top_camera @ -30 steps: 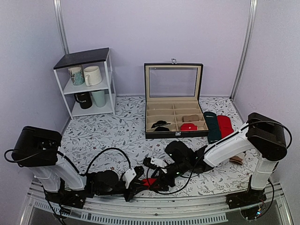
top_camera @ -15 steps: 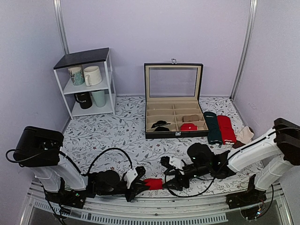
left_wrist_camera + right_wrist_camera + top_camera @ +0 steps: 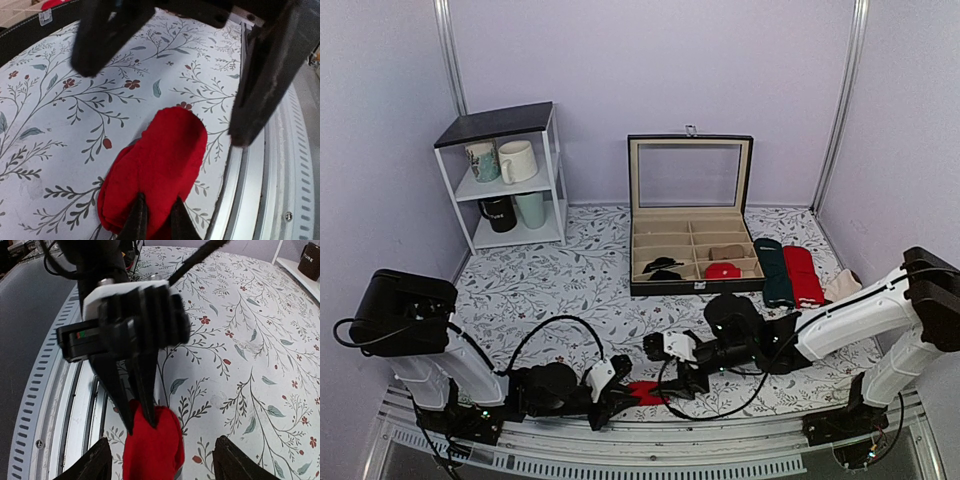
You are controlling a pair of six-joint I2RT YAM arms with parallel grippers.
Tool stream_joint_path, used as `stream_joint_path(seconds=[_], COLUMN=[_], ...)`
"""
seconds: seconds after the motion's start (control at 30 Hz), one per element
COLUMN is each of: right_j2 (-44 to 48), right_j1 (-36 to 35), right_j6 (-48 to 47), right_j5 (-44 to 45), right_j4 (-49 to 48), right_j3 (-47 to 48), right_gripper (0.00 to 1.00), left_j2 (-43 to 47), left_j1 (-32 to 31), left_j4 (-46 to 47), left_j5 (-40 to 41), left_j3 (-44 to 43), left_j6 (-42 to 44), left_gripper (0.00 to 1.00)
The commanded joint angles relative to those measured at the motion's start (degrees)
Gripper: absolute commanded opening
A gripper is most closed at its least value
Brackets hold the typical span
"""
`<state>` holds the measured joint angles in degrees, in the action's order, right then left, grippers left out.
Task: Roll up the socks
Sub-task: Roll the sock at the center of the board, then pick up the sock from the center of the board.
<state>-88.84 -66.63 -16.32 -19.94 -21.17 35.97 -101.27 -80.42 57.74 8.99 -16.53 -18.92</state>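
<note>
The socks (image 3: 643, 393) are a bright red rolled bundle lying on the flowered cloth beside the near metal rail. My left gripper (image 3: 626, 392) is shut on its near end. In the left wrist view the two thin fingertips (image 3: 138, 220) pinch the red knit (image 3: 162, 155), and the left gripper (image 3: 157, 222) sits at the bottom edge. My right gripper (image 3: 672, 372) hangs just right of the bundle, open, touching nothing. The right wrist view shows the right gripper (image 3: 162, 467) open either side of the socks (image 3: 152, 447), facing the left gripper (image 3: 140, 417).
An open compartment box (image 3: 690, 285) stands at the back middle, holding a red roll (image 3: 721, 270) and dark items. A dark green sock (image 3: 775, 272), a flat red sock (image 3: 802, 275) and a beige piece (image 3: 842, 287) lie to its right. A white mug shelf (image 3: 505, 180) stands back left.
My right arm swung away to the right, then came partly back toward the bundle, its gripper still open. The left gripper has kept its hold on the red bundle, almost in place.
</note>
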Motion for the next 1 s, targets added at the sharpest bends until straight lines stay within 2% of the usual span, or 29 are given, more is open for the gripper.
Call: stream_joint_path(seconds=[0.0, 0.2, 0.63, 0.87, 0.97], right_j2=[-6.18, -9.63, -14.97, -16.28, -16.59], right_j1=[1.51, 1.51, 2.03, 2.04, 2.03], right_j6=[1.21, 3.38, 8.84, 9.9, 10.55], right_j5=[-4.74, -11.56, -8.11, -11.39, -12.14], right_j4=[11.59, 12.37, 14.42, 14.89, 15.22], right_j3=[7.98, 8.43, 10.39, 10.38, 10.61], right_gripper=[0.7, 0.72, 0.74, 0.66, 0.6], left_j2=[-3.69, -3.58, -4.02, -4.24, -4.37], left_j1=[0.36, 0.36, 0.35, 0.4, 0.37], left_j4=[-16.24, -16.08, -16.06, -15.9, -15.89], left_j5=[-4.25, -4.11, -4.35, -4.41, -4.5], left_j3=[2.13, 2.38, 2.09, 2.1, 1.95], left_j6=[-0.68, -0.94, -0.68, -0.75, -0.61], left_gripper=[0.01, 0.01, 0.01, 0.01, 0.01])
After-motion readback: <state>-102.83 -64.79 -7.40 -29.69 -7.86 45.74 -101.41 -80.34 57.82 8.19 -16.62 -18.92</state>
